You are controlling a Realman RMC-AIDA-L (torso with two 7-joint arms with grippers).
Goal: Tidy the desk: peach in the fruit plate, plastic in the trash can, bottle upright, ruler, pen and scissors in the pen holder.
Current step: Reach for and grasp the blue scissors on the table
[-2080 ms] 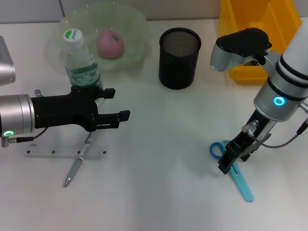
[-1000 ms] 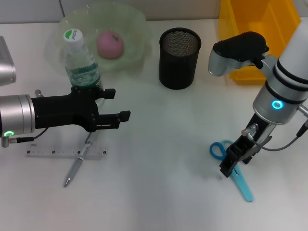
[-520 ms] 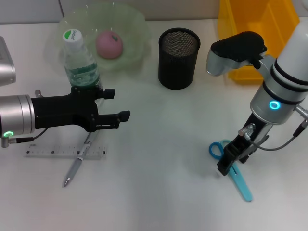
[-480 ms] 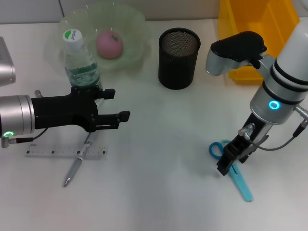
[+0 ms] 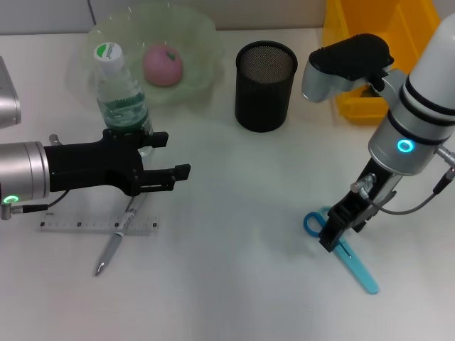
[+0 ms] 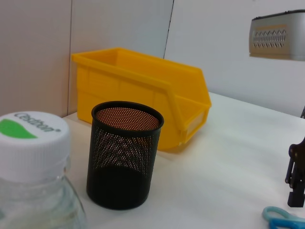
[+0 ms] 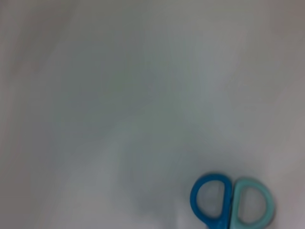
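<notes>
Blue scissors (image 5: 340, 246) on white desk (image 5: 242, 270), right gripper (image 5: 335, 231) lowered over them; left gripper (image 5: 174, 165) open beside bottle (image 5: 121, 96).

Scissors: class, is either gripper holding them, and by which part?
The right gripper is down on the scissors, just below the handle loops; whether it grips cannot be told. The left gripper holds nothing.

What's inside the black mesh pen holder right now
The pen holder looks empty: only dark mesh shows in the head and left wrist views. Its bottom is too dark to confirm.

Bare desk (image 5: 242, 234) between pen holder (image 5: 264, 85) and scissors (image 5: 341, 249).
</notes>
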